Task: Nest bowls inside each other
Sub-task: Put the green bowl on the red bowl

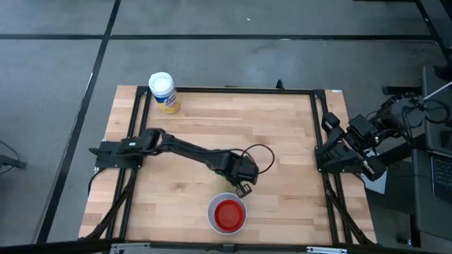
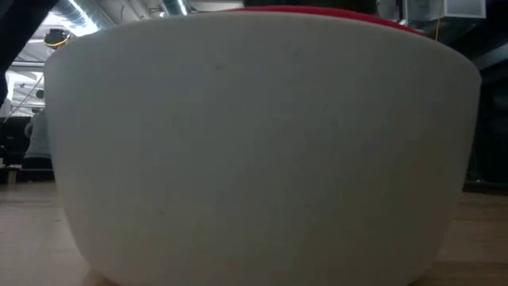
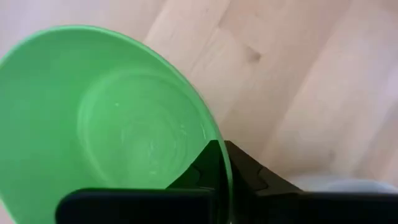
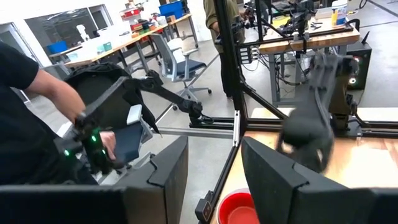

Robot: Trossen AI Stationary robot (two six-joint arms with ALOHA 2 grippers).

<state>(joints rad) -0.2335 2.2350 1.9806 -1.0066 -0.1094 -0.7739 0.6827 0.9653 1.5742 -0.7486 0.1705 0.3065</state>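
A green bowl [image 3: 112,124] fills the left wrist view with its mouth turned toward the camera, and my left gripper [image 3: 225,155] is shut on its rim. In the high view that gripper [image 1: 244,188] hangs just beyond the white bowl [image 1: 212,212], and a little green shows beneath it. The white bowl stands near the table's front edge with a red bowl [image 1: 228,214] nested in it. The white bowl's wall [image 2: 254,143] fills the low view, with the red rim [image 2: 317,10] above it. My right gripper [image 4: 214,168] waits open, raised at the table's right edge. My left gripper pinches the green bowl's rim [image 3: 219,140], one finger [image 3: 208,165] inside the bowl and the other [image 3: 252,174] outside its wall. The bowl is tilted, with its mouth facing the wrist. I cannot tell whether it is clear of the table.
A white-lidded jar with a yellow label [image 1: 163,92] stands at the far left corner. A black frame [image 1: 226,90] borders the wooden table. My right arm [image 1: 349,148] is folded at the right edge. A person [image 4: 25,106] stands beyond the table.
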